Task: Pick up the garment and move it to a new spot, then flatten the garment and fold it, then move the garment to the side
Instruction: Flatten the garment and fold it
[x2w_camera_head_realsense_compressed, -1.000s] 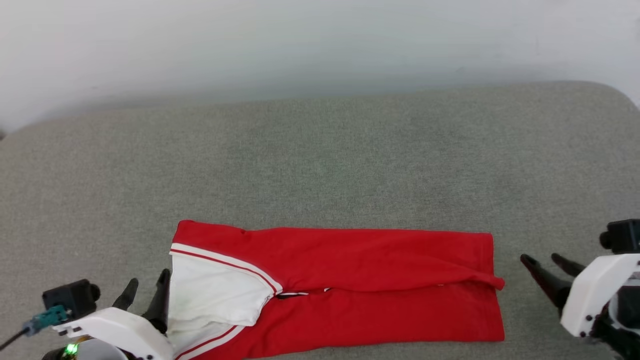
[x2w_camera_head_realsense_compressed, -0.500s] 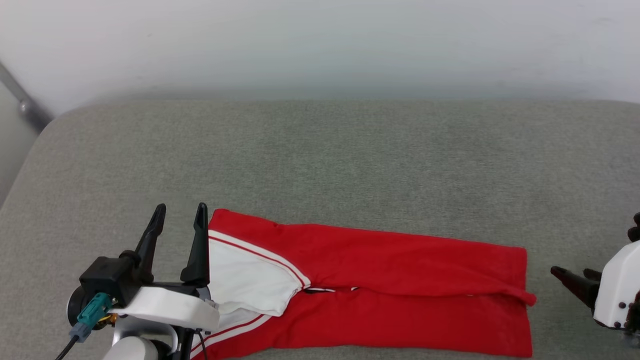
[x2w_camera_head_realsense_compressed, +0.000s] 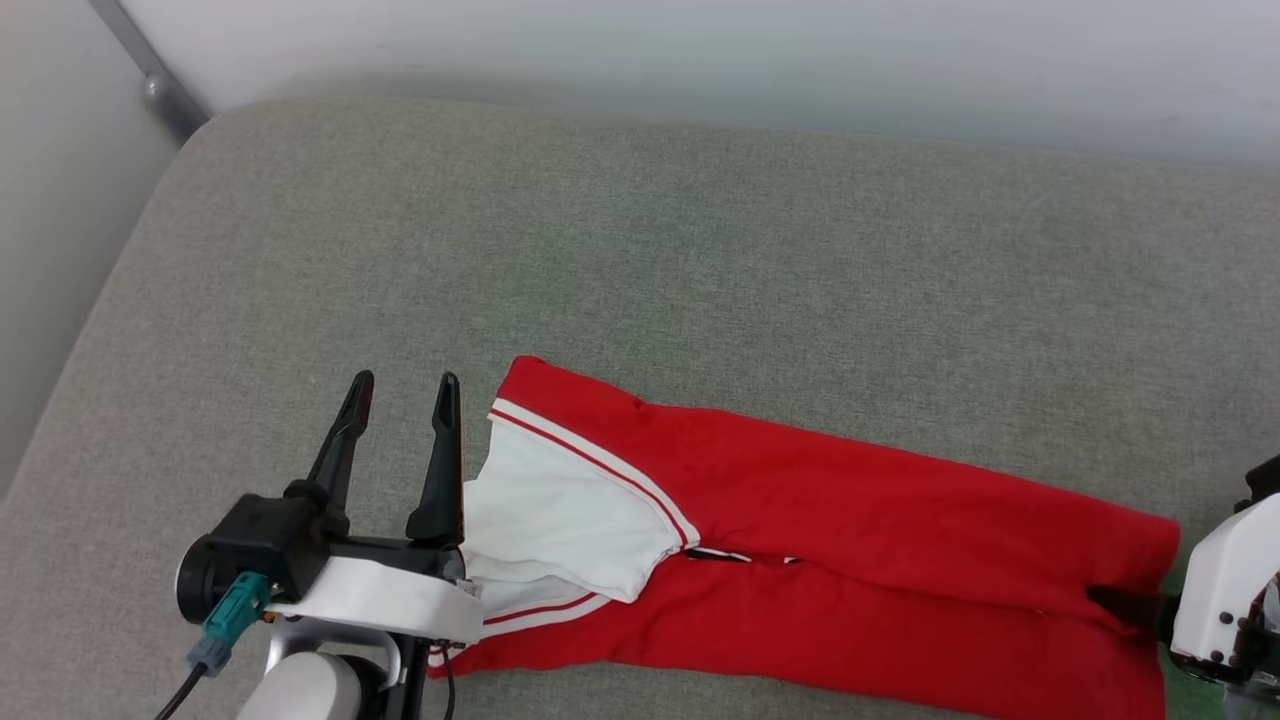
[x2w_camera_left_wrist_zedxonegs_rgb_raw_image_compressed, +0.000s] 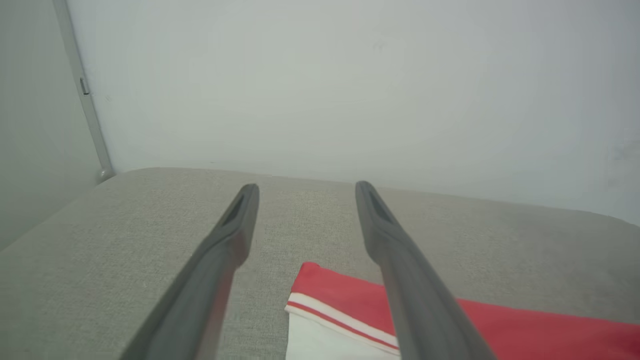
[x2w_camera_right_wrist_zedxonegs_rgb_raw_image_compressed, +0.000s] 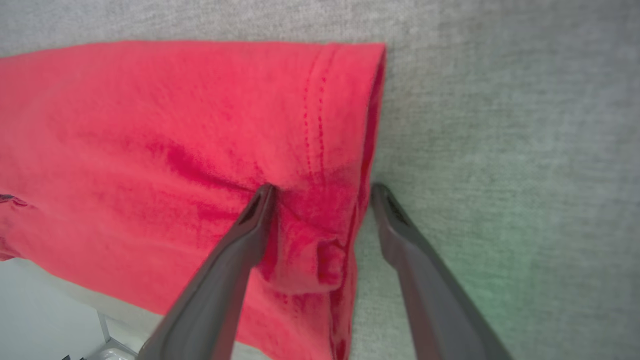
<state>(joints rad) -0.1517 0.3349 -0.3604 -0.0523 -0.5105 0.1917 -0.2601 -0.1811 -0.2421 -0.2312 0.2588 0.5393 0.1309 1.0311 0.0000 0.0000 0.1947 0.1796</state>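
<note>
The garment (x2w_camera_head_realsense_compressed: 850, 520) lies folded into a long red strip on the grey cushion (x2w_camera_head_realsense_compressed: 640, 250), its white sleeve (x2w_camera_head_realsense_compressed: 560, 520) with red-striped trim at the left end. My left gripper (x2w_camera_head_realsense_compressed: 403, 385) is open just left of the sleeve end, fingers pointing away and nothing between them. In the left wrist view the left gripper (x2w_camera_left_wrist_zedxonegs_rgb_raw_image_compressed: 306, 189) is raised, with the garment's red corner (x2w_camera_left_wrist_zedxonegs_rgb_raw_image_compressed: 320, 282) low in the picture. My right gripper (x2w_camera_head_realsense_compressed: 1110, 600) is at the garment's right hem end. In the right wrist view the right gripper (x2w_camera_right_wrist_zedxonegs_rgb_raw_image_compressed: 322, 190) is open and straddles the hem (x2w_camera_right_wrist_zedxonegs_rgb_raw_image_compressed: 340, 125), one finger on the red cloth, the other on the cushion.
A pale wall (x2w_camera_head_realsense_compressed: 700, 50) runs behind the cushion. A grey metal pipe (x2w_camera_head_realsense_compressed: 150, 70) stands at the back left corner, also seen as the pipe (x2w_camera_left_wrist_zedxonegs_rgb_raw_image_compressed: 90, 110). The cushion's left edge (x2w_camera_head_realsense_compressed: 90, 320) drops off beside my left arm. Bare cushion lies beyond the garment.
The head camera has turned, shifting the whole picture. My left gripper has come up beside the sleeve end. My right gripper has come down from the right onto the hem.
</note>
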